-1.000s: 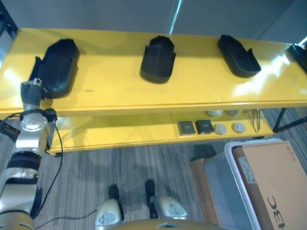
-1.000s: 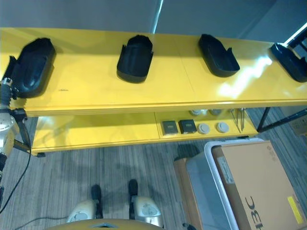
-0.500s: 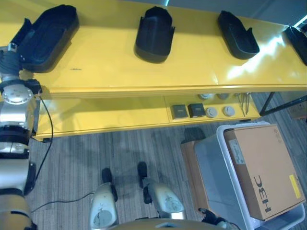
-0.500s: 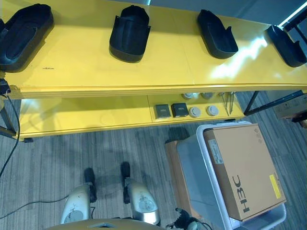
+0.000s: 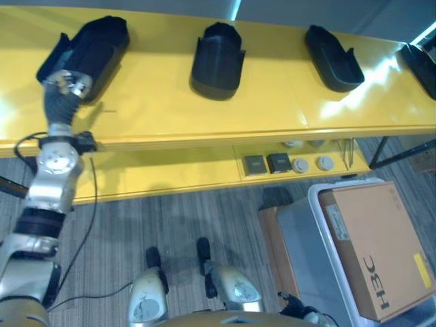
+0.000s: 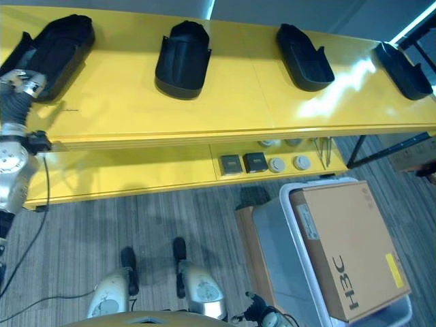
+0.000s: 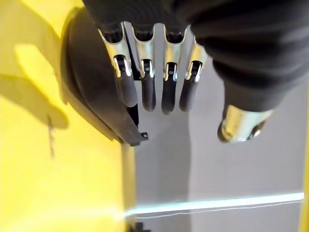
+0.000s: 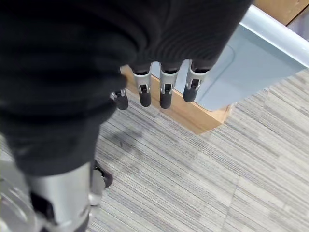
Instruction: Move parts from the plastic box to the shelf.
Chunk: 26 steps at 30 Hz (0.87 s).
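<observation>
Parts (image 5: 218, 60) sit spaced along the shelf (image 5: 204, 112) top; the leftmost (image 5: 88, 48) lies at its left end, beside the left hand (image 7: 159, 82), fingers relaxed, holding nothing. Right hand (image 8: 159, 82) hangs slack, empty, near the plastic box (image 6: 300, 272).

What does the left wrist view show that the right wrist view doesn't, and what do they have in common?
Left wrist view: the left hand, fingers straight, by a black part lying on the yellow shelf. Right wrist view: the right hand, fingers relaxed, above the striped carpet, with the grey plastic box and a brown board beside it past the fingertips. Shared: each hand is open and holds nothing.
</observation>
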### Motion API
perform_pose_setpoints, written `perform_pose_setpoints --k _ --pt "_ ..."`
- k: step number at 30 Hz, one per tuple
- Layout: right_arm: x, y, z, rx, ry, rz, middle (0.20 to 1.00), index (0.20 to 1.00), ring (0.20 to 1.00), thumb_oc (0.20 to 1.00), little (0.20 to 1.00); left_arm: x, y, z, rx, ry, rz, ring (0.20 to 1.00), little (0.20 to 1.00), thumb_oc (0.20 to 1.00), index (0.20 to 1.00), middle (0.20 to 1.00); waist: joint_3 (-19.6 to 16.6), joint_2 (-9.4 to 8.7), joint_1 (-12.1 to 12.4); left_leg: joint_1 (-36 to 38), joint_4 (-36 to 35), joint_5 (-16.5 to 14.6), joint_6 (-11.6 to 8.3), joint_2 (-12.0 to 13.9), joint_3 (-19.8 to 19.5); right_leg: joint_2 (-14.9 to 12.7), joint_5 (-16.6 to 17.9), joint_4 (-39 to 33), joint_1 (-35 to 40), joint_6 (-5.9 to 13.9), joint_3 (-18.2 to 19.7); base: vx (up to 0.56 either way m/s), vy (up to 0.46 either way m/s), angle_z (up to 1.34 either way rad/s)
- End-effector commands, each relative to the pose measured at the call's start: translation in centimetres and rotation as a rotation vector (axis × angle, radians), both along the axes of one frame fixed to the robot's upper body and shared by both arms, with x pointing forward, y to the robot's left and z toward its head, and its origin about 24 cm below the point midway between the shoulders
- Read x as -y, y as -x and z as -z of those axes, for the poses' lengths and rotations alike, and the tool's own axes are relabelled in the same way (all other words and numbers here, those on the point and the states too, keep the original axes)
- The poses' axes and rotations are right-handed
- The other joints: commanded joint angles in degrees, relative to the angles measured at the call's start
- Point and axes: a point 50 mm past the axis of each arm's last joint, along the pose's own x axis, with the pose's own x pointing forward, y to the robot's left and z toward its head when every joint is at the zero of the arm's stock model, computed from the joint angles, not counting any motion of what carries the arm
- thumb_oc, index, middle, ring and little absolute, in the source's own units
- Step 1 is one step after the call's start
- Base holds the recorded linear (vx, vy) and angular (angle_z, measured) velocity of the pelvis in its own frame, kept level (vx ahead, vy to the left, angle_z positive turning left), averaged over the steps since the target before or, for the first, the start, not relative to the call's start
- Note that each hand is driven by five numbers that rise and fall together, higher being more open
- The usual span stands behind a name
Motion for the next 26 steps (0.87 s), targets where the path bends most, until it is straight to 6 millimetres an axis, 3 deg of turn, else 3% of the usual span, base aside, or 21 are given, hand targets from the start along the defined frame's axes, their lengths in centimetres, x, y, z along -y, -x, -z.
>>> perform_pose_setpoints --k 1,3,8,9,11,13,14,16,18,20,22,23,26 --pt "2.0 3.6 0.4 -0.1 0.096 0.006 1.0 1.0 1.0 1.0 1.0 0.9 -0.2 0.4 0.013 0.029 0.076 1.0 1.0 1.0 1.0 1.0 -5.22 2.76 1.16 -0.21 -2.39 0.51 1.67 -1.8 -2.39 -0.1 -2.19 2.11 -0.39 3.16 -0.09 0.06 0.071 0.08" --pt "2.3 4.3 0.5 -0.108 0.113 0.035 1.0 1.0 1.0 1.0 1.0 2.6 1.5 2.8 -0.031 0.13 0.165 1.0 1.0 1.0 1.0 1.0 -6.52 3.86 2.13 1.01 -3.05 0.57 1.53 -2.35 -3.06 -0.65 -2.48 1.91 0.62 3.23 -0.74 0.05 0.079 0.09" --pt "3.1 4.1 0.4 -0.109 0.143 0.115 1.0 1.0 1.0 1.0 1.0 4.0 4.6 8.3 -0.208 0.33 0.371 1.0 1.0 1.0 1.0 1.0 -8.52 6.15 3.85 3.87 -5.03 0.74 0.94 -2.85 -3.76 -1.94 -2.39 1.31 2.41 3.48 -2.6 -0.02 0.064 0.16" --pt "3.3 3.9 0.3 -0.108 0.145 0.129 1.0 1.0 1.0 1.0 1.0 3.8 5.1 9.0 -0.216 0.314 0.357 1.0 1.0 1.0 1.0 1.0 -8.79 6.42 4.1 4.39 -5.51 0.86 0.82 -2.83 -3.81 -2.08 -2.23 1.01 2.8 3.57 -2.98 -0.07 0.035 0.16" --pt "3.4 3.6 0.5 -0.109 0.147 0.169 1.0 1.0 1.0 1.0 1.0 3.3 6.8 14.6 -0.492 0.278 0.284 1.0 1.0 1.0 1.0 1.0 -9.79 6.92 4.8 5.99 -7.07 1.02 0.54 -2.73 -3.74 -2.34 -1.82 0.17 3.69 3.84 -3.95 -0.05 0.006 0.16" --pt "3.5 3.5 0.6 -0.115 0.149 0.179 1.0 1.0 1.0 1.0 1.0 3.3 8.2 17.2 -0.605 0.288 0.285 1.0 1.0 1.0 1.0 1.0 -10.09 7.13 5.19 6.46 -7.4 0.98 0.48 -2.66 -3.74 -2.41 -1.87 0.0 3.98 3.92 -4.33 -0.04 0.003 0.2" --pt "3.5 3.7 0.7 -0.123 0.149 0.193 1.0 1.0 1.0 1.0 1.0 3.0 10.5 20.8 -0.761 0.347 0.274 1.0 1.0 1.0 1.0 1.0 -10.36 7.36 5.58 6.99 -7.73 0.91 0.49 -2.66 -3.7 -2.53 -1.94 -0.22 4.45 4.06 -4.86 -0.05 0.0 0.09" --pt "3.7 3.8 0.7 -0.129 0.146 0.211 1.0 1.0 1.0 1.0 1.0 2.5 11.9 22.6 -0.838 0.362 0.237 1.0 1.0 1.0 1.0 1.0 -10.58 7.47 5.83 7.24 -7.88 0.9 0.57 -2.73 -3.59 -2.59 -1.9 -0.43 4.72 4.21 -5.07 -0.04 -0.004 0.03" --pt "3.7 3.8 0.9 -0.149 0.134 0.245 1.0 1.0 1.0 1.0 1.0 1.7 15.3 26.7 -1.028 0.343 0.15 1.0 1.0 1.0 1.0 1.0 -11.22 7.53 6.1 7.85 -8.46 0.89 0.66 -2.81 -3.4 -2.73 -1.78 -0.68 5.05 4.37 -5.71 -0.04 -0.006 0.04" --pt "3.6 3.9 1.1 -0.169 0.127 0.26 1.0 1.0 1.0 1.0 1.0 1.1 17.6 29.3 -1.179 0.321 0.059 1.0 1.0 1.0 1.0 1.0 -11.67 7.61 6.03 8.25 -8.89 0.94 0.65 -2.8 -3.23 -2.78 -1.78 -0.85 5.22 4.43 -5.96 -0.01 0.0 0.03" --pt "3.4 4.0 1.2 -0.185 0.121 0.275 1.0 1.0 1.0 1.0 1.0 1.0 18.9 30.6 -1.266 0.294 0.017 1.0 1.0 1.0 1.0 1.0 -11.99 7.63 5.86 8.49 -9.2 0.98 0.72 -2.82 -3.08 -2.76 -1.73 -0.94 5.25 4.39 -5.98 -0.01 0.003 0.08" --pt "3.2 4.2 1.4 -0.204 0.114 0.295 1.0 1.0 1.0 1.0 1.0 0.7 21.0 32.2 -1.385 0.262 -0.065 1.0 1.0 1.0 1.0 1.0 -12.42 7.62 5.6 8.74 -9.47 1.01 0.73 -2.87 -3.07 -2.68 -1.82 -0.98 5.29 4.37 -5.86 -0.01 0.009 0.08" --pt "2.8 4.5 1.6 -0.234 0.112 0.308 1.0 1.0 1.0 1.0 1.0 0.6 23.4 33.6 -1.52 0.251 -0.141 1.0 1.0 1.0 1.0 1.0 -13.27 7.62 4.99 9.17 -9.91 0.99 0.79 -2.87 -2.85 -2.58 -1.93 -1.04 5.29 4.25 -5.46 0.01 0.01 0.0"
